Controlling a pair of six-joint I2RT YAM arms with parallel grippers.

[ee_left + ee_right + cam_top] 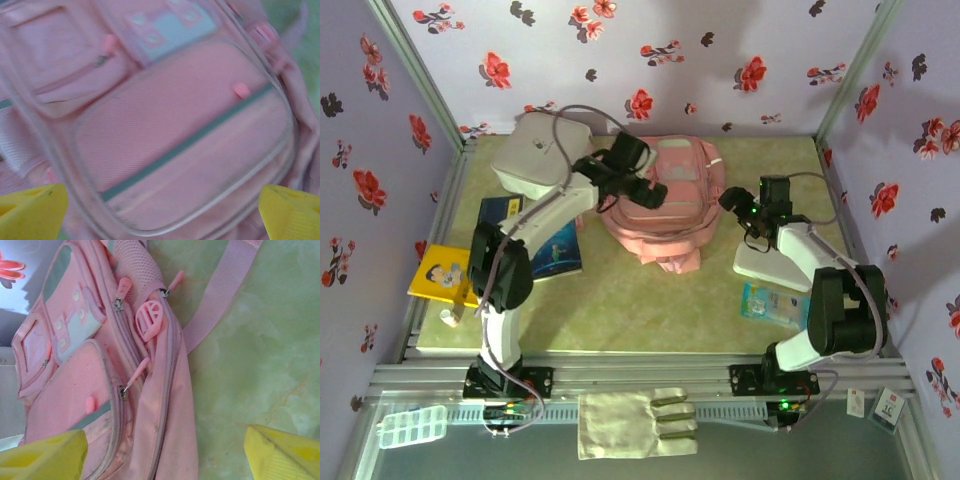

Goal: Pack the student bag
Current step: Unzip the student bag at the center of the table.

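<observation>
Pink student bag (665,205) lies flat mid-tabletop (620,295), zips apparently closed. The left tool (160,215) is spread above its front pocket (185,145); the right tool (165,455) is spread beside the zipper pulls (136,371) (nothing held). Risk: soft fabric bunching, small pull slipping free.

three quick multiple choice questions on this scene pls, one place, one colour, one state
1. Where does the white rounded-square box stand relative to the soft pink fabric backpack?
A. to its left, toward the back
B. on top of it
C. in front, on the right

2. What colour is the thin booklet at the left edge of the pale green table?
A. red
B. yellow
C. black

3. How do the jaws of the left gripper stand?
A. shut on a strap
B. shut on a book
C. open, holding nothing

Key: 1 A, the top view shows the box at the back-left corner; 2 B, its cover is yellow; 3 C, they stand wide apart over the backpack.
</observation>
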